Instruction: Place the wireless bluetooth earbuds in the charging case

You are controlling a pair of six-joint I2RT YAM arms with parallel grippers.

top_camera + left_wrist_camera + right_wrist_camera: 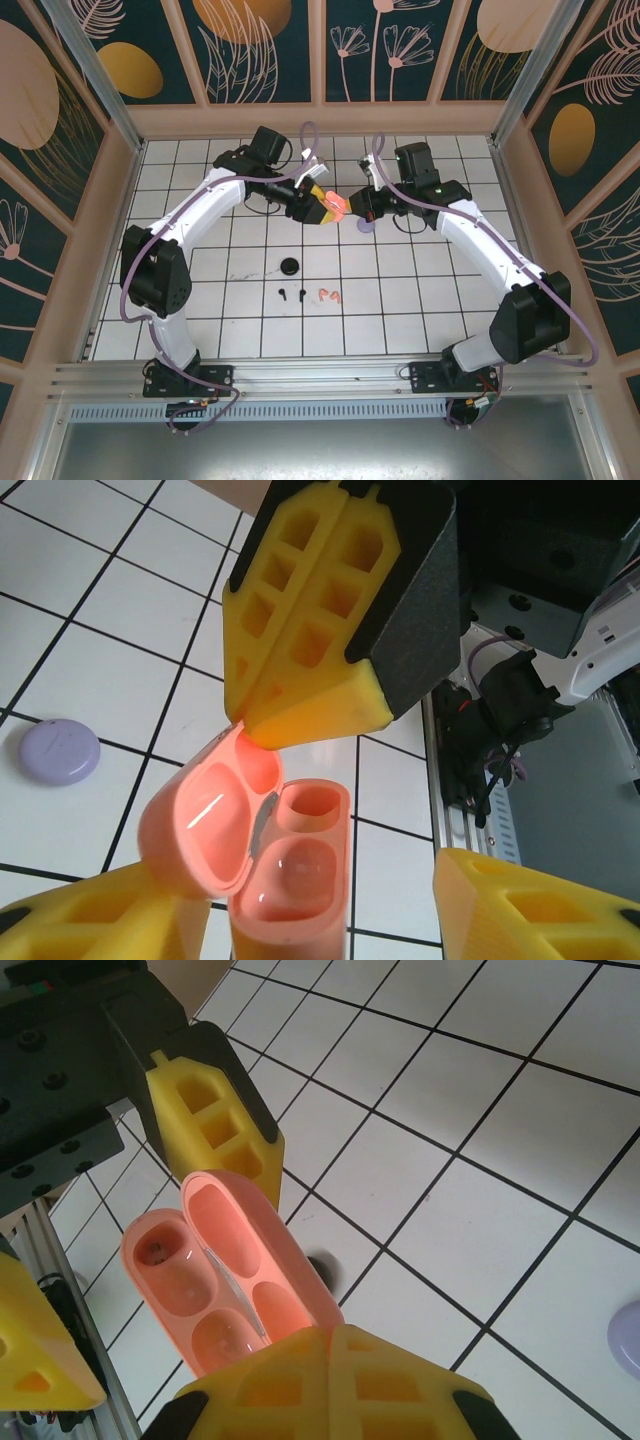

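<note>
Three floral walls (260, 50) enclose a white tiled table (400, 300) bearing loose earbuds (330, 294).

Hands: 2, i.e. left hand (320, 211) + right hand (330, 1340). Cases: 3, one per colour. 1 coral-pink case (290, 870), lid open, betw. the two hands, w/ 2 wells in its body. 1 lavender case (60, 752) on the bench (420, 300), just by the right hand. 1 black case (291, 265), nearer the left hand. Earbuds seen: 4 total, i.e. 2 black earbuds (283, 295) + 2 coral-pink earbuds (324, 293), all well away from both hands.
</note>
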